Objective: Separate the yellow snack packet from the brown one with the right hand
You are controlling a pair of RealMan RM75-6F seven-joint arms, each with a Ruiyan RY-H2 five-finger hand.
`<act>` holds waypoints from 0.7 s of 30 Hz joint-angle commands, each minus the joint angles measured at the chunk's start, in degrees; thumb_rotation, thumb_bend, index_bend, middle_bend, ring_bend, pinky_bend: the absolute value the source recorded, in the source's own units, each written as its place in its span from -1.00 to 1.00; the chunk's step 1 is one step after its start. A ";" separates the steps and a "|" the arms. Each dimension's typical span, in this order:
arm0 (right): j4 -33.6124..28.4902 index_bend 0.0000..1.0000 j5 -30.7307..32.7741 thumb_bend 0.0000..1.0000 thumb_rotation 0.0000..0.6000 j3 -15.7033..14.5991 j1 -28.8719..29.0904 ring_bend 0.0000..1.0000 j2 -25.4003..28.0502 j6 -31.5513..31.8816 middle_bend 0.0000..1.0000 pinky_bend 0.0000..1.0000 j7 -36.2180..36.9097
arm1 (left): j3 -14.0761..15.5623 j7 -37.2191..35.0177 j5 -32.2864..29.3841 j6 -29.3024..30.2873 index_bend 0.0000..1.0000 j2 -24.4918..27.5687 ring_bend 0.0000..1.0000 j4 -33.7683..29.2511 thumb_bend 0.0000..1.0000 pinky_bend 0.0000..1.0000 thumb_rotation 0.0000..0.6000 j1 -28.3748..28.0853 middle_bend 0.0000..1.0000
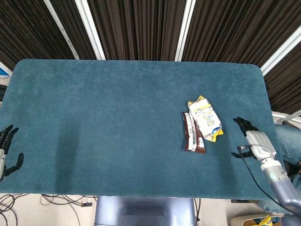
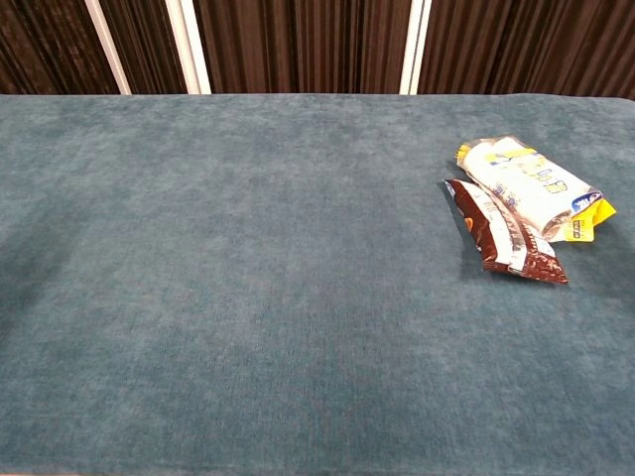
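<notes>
while the right hand (image 1: 251, 140) hovers over the right part of the table (image 1: 117, 122), its dark fingers (image 1: 242, 123) are spread apart and point toward the packets, and it holds nothing. it sits near the yellow snack packet (image 1: 205, 118) but apart from it, with a strip of bare teal cloth between the fingertips and the packet's yellow corner. in the chest view this hand does not show.

the yellow snack packet lies flat on the right side of the table, white in the middle with yellow ends and a touch of blue at its near end. the brown snack packet (image 1: 193, 133) lies just to its left, long and narrow, with a pale stripe down it. the two touch along their long sides, and in the chest view the yellow snack packet (image 2: 531, 186) seems to rest a little over the edge of the brown snack packet (image 2: 504, 232).

the left hand (image 1: 6, 150) is at the far left edge of the head view, over the near left part of the table, fingers apart and holding nothing.

behind the table hangs a dark ribbed curtain (image 1: 141, 28) crossed by white bars (image 1: 89, 28).
</notes>
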 commanded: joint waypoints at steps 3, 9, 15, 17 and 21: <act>-4.93 -1.00 23.15 -0.79 1.00 4.23 12.20 -0.92 3.03 -12.46 -0.93 -0.65 -10.25 | -0.03 -0.07 0.00 0.05 -0.90 0.15 -0.94 -0.26 -0.06 -0.98 1.00 0.01 -1.00; -3.85 -1.00 38.72 -0.80 1.00 4.43 19.47 -0.92 0.71 -15.78 -0.93 -0.65 -11.65 | -0.03 -0.32 -0.14 -0.11 -0.90 0.36 -0.94 -0.42 -0.06 -0.98 1.00 0.01 -1.00; -1.40 -1.00 47.87 -0.82 1.00 5.02 22.80 -0.92 -5.64 -9.99 -0.94 -0.65 -11.13 | -0.09 -0.75 -0.31 -0.22 -0.90 0.48 -0.94 -0.28 -0.06 -0.98 1.00 0.00 -1.00; -0.71 -1.00 50.66 -0.82 1.00 5.18 24.04 -0.92 -7.34 -9.07 -0.94 -0.65 -11.52 | -0.07 -0.74 -0.31 -0.30 -0.90 0.50 -0.94 -0.28 -0.06 -0.98 1.00 -0.02 -1.00; 1.63 -1.00 54.39 -0.82 1.00 4.46 26.75 -0.92 -10.40 -7.02 -0.94 -0.65 -14.54 | -0.06 -0.73 -0.32 -0.33 -0.90 0.48 -0.94 -0.25 -0.06 -0.98 1.00 -0.03 -1.00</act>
